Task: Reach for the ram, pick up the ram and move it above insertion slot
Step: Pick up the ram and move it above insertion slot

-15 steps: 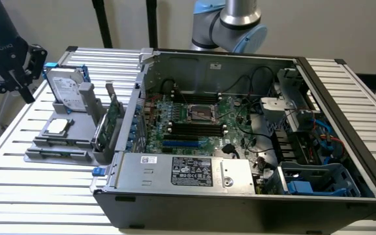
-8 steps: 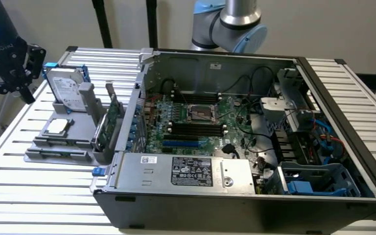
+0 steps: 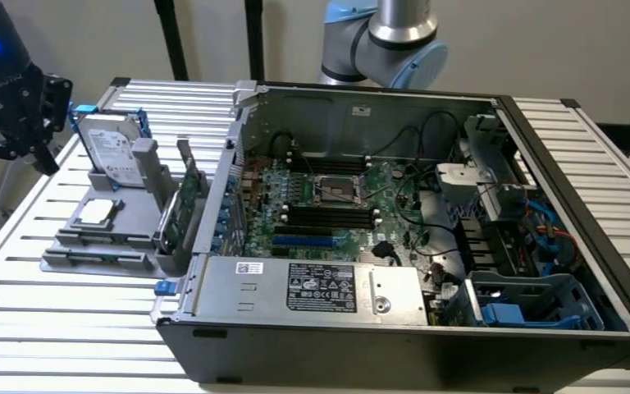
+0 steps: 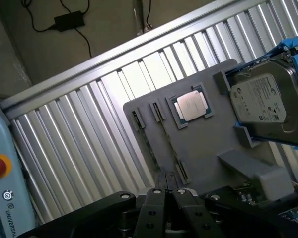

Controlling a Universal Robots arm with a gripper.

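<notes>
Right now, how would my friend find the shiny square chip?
Look at the grey holder tray beside the open computer case, on the exterior view's left. The chip lies flat in a square pocket near the standing hard drive; it is the only small, square, silver piece there.

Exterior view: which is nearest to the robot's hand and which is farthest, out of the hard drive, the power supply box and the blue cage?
1. hard drive: standing in the grey holder on the exterior view's left, right beside the hand.
2. power supply box: along the near edge of the open computer case, around the middle.
3. blue cage: in the case's corner on the exterior view's right.
</notes>
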